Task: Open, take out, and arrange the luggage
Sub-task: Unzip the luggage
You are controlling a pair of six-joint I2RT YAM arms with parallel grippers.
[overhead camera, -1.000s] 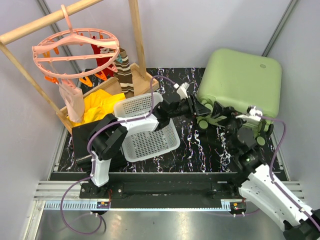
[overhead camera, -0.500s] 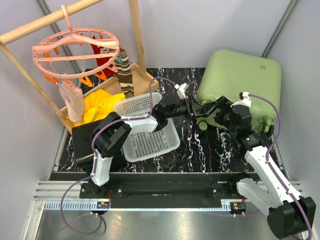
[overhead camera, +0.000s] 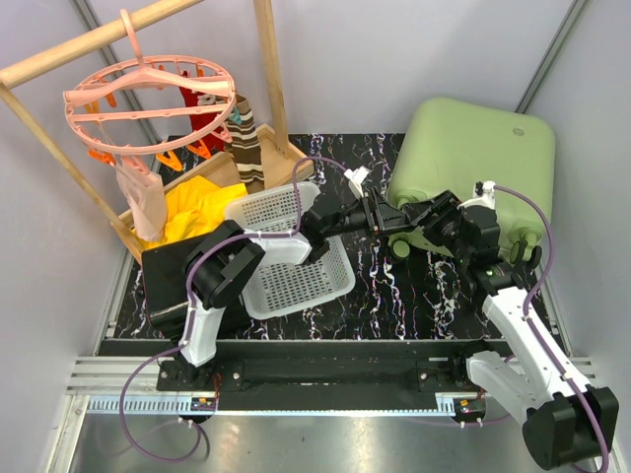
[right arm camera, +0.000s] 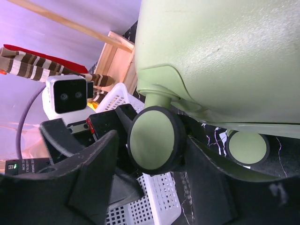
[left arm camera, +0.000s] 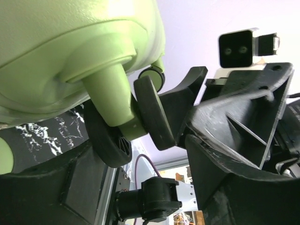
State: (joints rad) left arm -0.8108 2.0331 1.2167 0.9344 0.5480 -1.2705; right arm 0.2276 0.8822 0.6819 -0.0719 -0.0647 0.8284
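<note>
The luggage (overhead camera: 473,158) lies flat and shut at the far right corner of the counter (overhead camera: 394,301), its pale green shell up and its wheels facing the near edge. Both arms reach in to its near left corner and meet at one wheel (right arm camera: 155,140), a dark disc with a green hub on a short green stem. The left end effector (overhead camera: 383,213) comes from the left with its fingers well apart, the wheel ahead between them and no grip showing in its wrist view. The right end effector (overhead camera: 416,217) comes from the right with a finger on either side of that wheel, close against it; I cannot tell whether they pinch it or only bracket it. A white perforated basket (overhead camera: 286,286) sits under the left arm, and a pink round hanger (overhead camera: 148,99) hangs over the far left corner
</note>
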